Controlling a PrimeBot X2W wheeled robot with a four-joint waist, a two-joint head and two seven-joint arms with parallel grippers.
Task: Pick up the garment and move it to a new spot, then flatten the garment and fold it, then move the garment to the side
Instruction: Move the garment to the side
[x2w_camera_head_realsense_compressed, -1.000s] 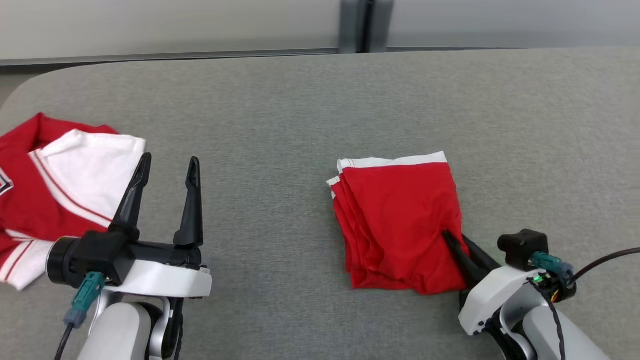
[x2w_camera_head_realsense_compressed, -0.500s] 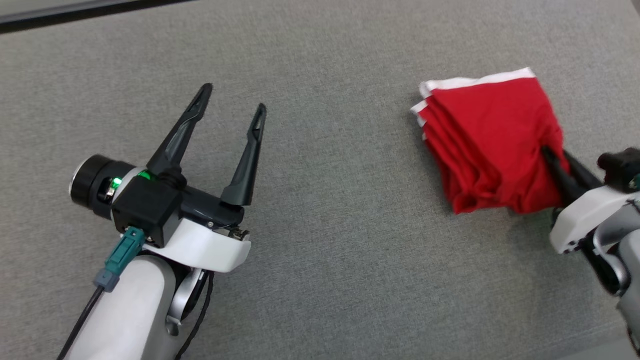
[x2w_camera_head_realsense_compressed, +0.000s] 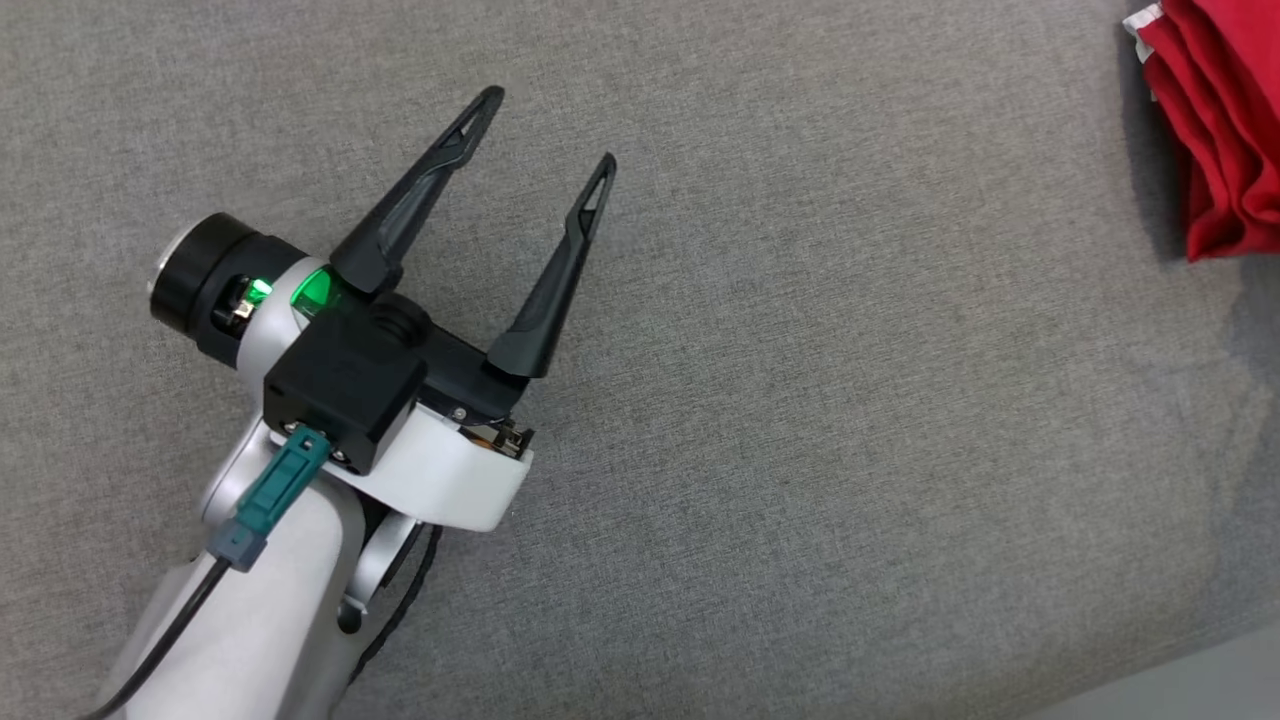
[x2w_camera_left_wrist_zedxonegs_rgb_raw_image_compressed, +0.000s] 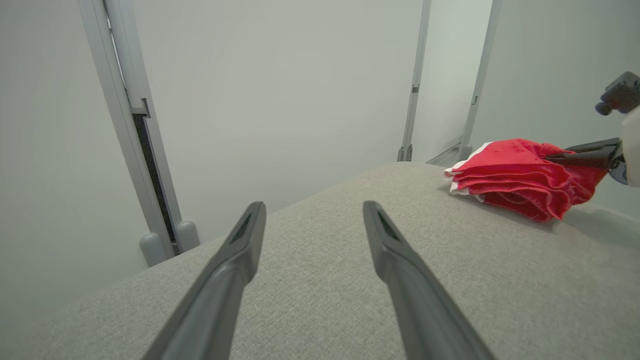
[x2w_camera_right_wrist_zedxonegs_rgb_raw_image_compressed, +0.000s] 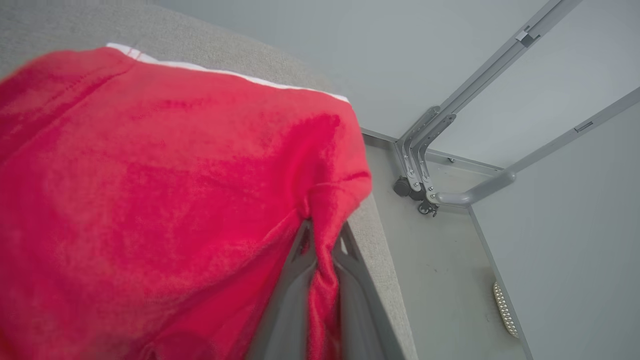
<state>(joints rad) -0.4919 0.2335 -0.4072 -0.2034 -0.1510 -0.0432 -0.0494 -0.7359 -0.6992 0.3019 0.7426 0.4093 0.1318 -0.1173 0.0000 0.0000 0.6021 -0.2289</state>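
A folded red garment (x2w_camera_left_wrist_zedxonegs_rgb_raw_image_compressed: 517, 172), trimmed in white along one edge, sits near the right-hand edge of a table (x2w_camera_head_realsense_compressed: 800, 420) covered in grey cloth. In the left wrist view its stacked layers fan out toward the camera. The right gripper (x2w_camera_right_wrist_zedxonegs_rgb_raw_image_compressed: 324, 231) is clenched on one corner of the bundle: in the right wrist view a pinch of red cloth runs down between its two dark fingers, which are drawn close together. The left wrist view shows those fingers reaching in from the right to the garment's edge. The bundle rests on the table except for the gripped corner, which is lifted. In the head view the garment shows at the upper right corner, cut off by the picture's edge. The left gripper (x2w_camera_head_realsense_compressed: 551, 126) is released, its fingers spread wide with nothing between them, over bare grey cloth well apart from the garment. A green light (x2w_camera_head_realsense_compressed: 315, 292) glows on its wrist, and a teal connector (x2w_camera_head_realsense_compressed: 280, 490) with a dark cable plugs in below. Behind the table stand pale wall panels (x2w_camera_left_wrist_zedxonegs_rgb_raw_image_compressed: 280, 90) and grey metal posts (x2w_camera_left_wrist_zedxonegs_rgb_raw_image_compressed: 127, 125). Past the table's edge, the right wrist view shows a pale floor (x2w_camera_right_wrist_zedxonegs_rgb_raw_image_compressed: 440, 280) and a grey metal frame (x2w_camera_right_wrist_zedxonegs_rgb_raw_image_compressed: 425, 150).
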